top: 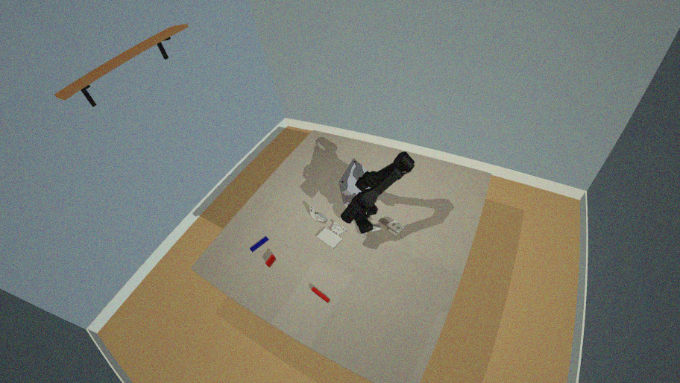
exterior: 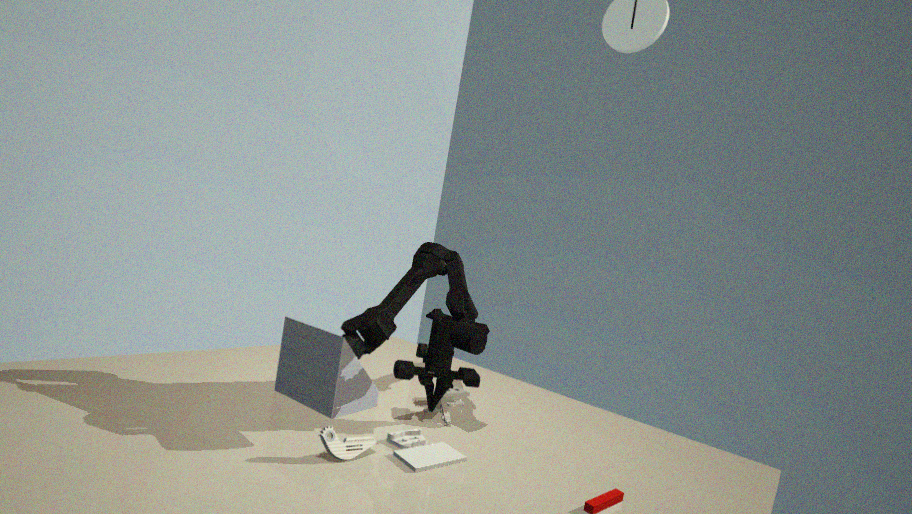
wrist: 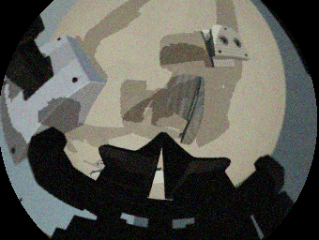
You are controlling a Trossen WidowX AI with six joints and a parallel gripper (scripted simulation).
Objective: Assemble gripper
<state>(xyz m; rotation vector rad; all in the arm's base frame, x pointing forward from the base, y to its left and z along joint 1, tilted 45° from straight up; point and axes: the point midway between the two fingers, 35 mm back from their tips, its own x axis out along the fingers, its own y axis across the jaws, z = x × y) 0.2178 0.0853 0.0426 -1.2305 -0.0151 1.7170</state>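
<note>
Blue-grey walls rise around the pale surface (top: 380,294) (exterior: 191,488), with a wooden shelf (top: 124,59) on one of them and a round white disc (exterior: 629,31) on another. From where the exterior view looks, I see the black arm (top: 388,182) (exterior: 399,296) bent over at the far side, its end effector (top: 364,226) (exterior: 433,408) (wrist: 162,135) pointing down. Its fingertips meet; it is closed and has hold of nothing.

Just beside the tips, a pale jaw (top: 373,229) (exterior: 445,416) (wrist: 192,110) rests on the surface, and near it sits a white part with two round openings (top: 394,225) (exterior: 457,392) (wrist: 227,43). Nearer me, the other jaw (top: 316,214) (exterior: 348,446) lies at left, well apart from the first. To its right are a small white part (top: 338,228) (exterior: 406,438) and a flat white plate (exterior: 431,456) (top: 329,238). Neither jaw is mounted on pins. I can't tell which white part is the gripper base.

A grey wedge (top: 349,182) (exterior: 309,367) (wrist: 63,86) stands far left; a red bar (top: 320,294) (exterior: 604,501) lies near right.
</note>
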